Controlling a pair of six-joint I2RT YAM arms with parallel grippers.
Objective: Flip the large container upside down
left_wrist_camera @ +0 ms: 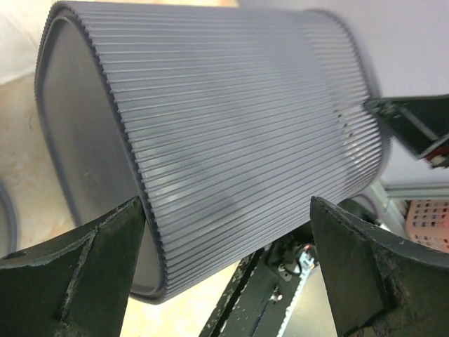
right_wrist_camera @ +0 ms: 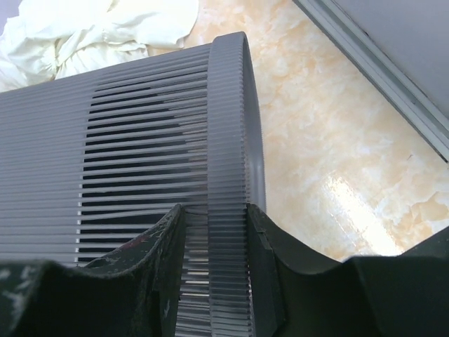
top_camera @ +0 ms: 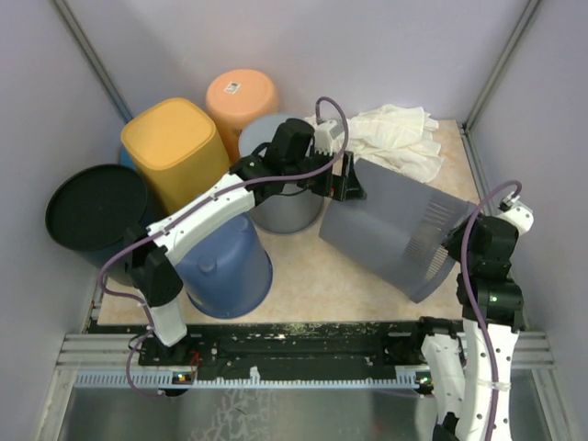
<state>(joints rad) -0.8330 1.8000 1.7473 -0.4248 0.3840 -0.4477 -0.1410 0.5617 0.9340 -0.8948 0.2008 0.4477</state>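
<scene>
The large grey ribbed container [top_camera: 390, 228] lies tilted on its side at the middle right of the table, its flat bottom toward the back left and its slotted rim toward the right arm. My right gripper [top_camera: 457, 250] is opening at the container's rim band [right_wrist_camera: 228, 140], one finger on each side of the wall [right_wrist_camera: 214, 260]. My left gripper [top_camera: 344, 184] is wide open at the container's bottom end. In the left wrist view the ribbed side [left_wrist_camera: 231, 119] fills the frame above the spread fingers [left_wrist_camera: 77, 277].
A white cloth [top_camera: 395, 133] lies at the back right. A small grey bin [top_camera: 280, 197], a yellow bin [top_camera: 175, 147], an orange bin [top_camera: 241, 96], a black bin [top_camera: 92, 209] and an upturned blue bucket [top_camera: 225, 266] crowd the left half. Walls close in on both sides.
</scene>
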